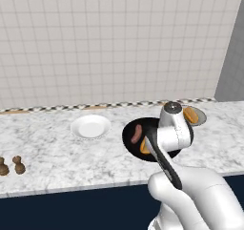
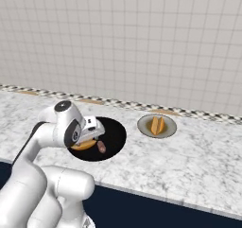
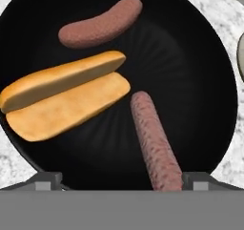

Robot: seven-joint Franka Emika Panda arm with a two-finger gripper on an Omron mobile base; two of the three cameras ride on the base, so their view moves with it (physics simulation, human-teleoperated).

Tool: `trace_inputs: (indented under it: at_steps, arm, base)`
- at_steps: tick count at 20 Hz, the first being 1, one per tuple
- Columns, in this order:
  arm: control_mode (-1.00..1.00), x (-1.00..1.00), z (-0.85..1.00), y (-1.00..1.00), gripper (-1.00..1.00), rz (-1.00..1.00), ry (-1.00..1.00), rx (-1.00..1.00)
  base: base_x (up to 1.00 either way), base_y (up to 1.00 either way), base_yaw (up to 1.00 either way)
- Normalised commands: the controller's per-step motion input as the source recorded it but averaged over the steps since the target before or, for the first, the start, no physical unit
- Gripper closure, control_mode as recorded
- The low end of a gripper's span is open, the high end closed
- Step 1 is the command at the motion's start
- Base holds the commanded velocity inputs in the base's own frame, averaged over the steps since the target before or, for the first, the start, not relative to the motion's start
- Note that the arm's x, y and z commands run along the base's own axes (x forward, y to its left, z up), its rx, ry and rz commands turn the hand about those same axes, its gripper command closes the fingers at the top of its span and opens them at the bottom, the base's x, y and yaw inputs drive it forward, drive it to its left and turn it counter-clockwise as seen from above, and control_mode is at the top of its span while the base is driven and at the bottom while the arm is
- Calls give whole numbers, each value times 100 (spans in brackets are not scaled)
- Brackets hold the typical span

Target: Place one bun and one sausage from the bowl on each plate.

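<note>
The black bowl [image 3: 190, 81] holds a split bun [image 3: 64, 98] and two sausages, one on the far side [image 3: 100, 21] and one nearer [image 3: 155, 143]. My gripper [image 3: 123, 180] hangs open just above the bowl, and the near sausage's end lies between its fingertips [image 3: 45, 179], closer to the right one. From the right base view the gripper [image 2: 94, 130] is over the bowl [image 2: 113, 130]. The tan-rimmed plate [image 2: 144, 126] carries a bun [image 2: 157, 125]. The white plate [image 1: 90, 126] stands left of the bowl [image 1: 127, 141], with nothing on it.
Two small brown shakers [image 1: 19, 164] stand at the counter's far left near the front edge [image 1: 71, 188]. A tiled wall runs behind the plates. Bare marble lies between the white plate and the shakers, and to the right of the tan plate.
</note>
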Motion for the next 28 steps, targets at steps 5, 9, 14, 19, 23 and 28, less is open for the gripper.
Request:
trace_inputs:
  at_steps: [5, 9, 14, 19, 23, 28]
  arm:
    - [-100, 23, 0, -10, -100, 1, 2, -7]
    - [-100, 17, 0, -49, -100, 0, 19, 0]
    - [-100, 22, -9, -19, -100, 1, 24, 0]
    - [-100, 12, -27, 0, -100, 2, 16, 0]
    - [-100, 0, -38, -12, -100, 0, 8, -1]
    - [-100, 0, -44, -8, -100, 1, 3, -2]
  base:
    - [0, 0, 0]
    - [0, 0, 0]
    - [0, 0, 0]
    - [0, 0, 0]
    - [0, 0, 0]
    - [0, 0, 0]
